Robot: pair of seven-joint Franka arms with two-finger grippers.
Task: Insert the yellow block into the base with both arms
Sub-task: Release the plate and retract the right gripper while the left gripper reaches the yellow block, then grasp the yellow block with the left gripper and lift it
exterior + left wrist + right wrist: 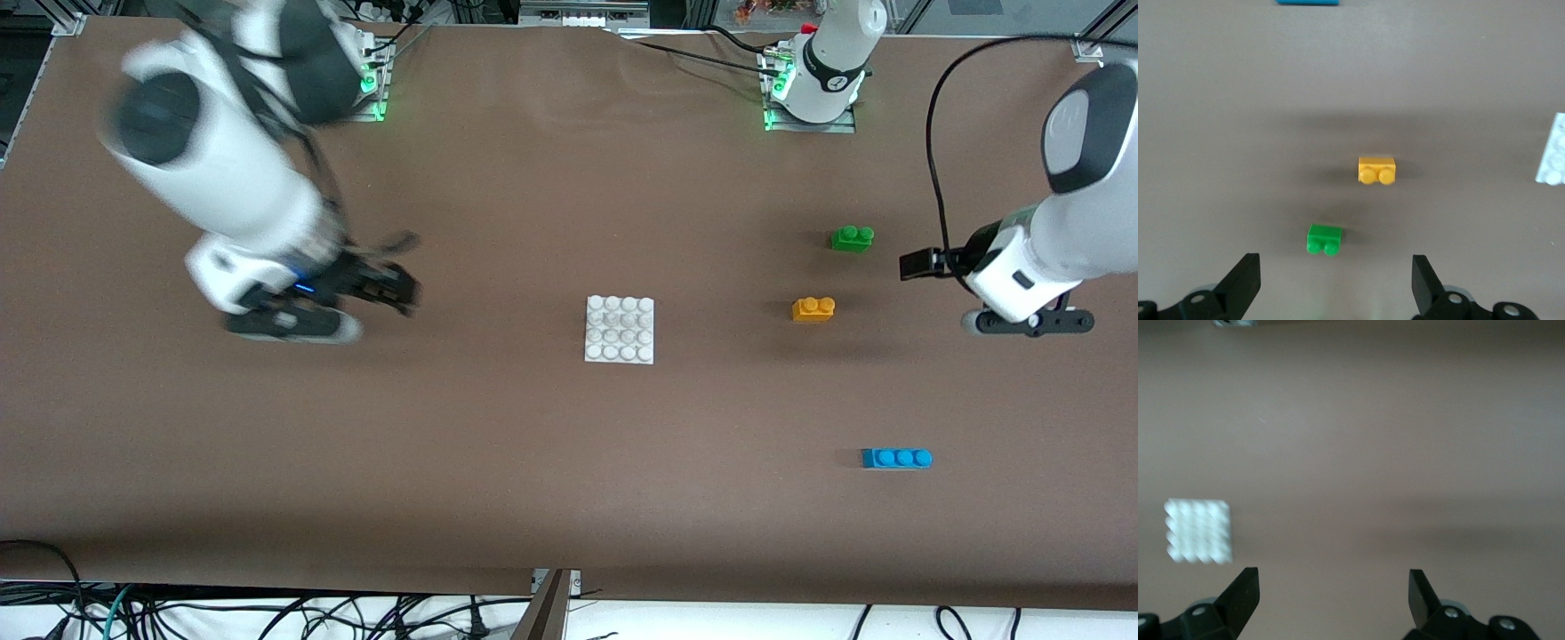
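The yellow block lies on the brown table, studs up; it also shows in the left wrist view. The white base lies flat near the table's middle, apart from the block, and shows in the right wrist view and at the edge of the left wrist view. My left gripper is open and empty, over the table at the left arm's end, beside the green brick. My right gripper is open and empty, over bare table toward the right arm's end, and looks blurred.
A green two-stud brick lies farther from the front camera than the yellow block and shows in the left wrist view. A blue three-stud brick lies nearer the front camera. Both arm bases stand along the table's back edge.
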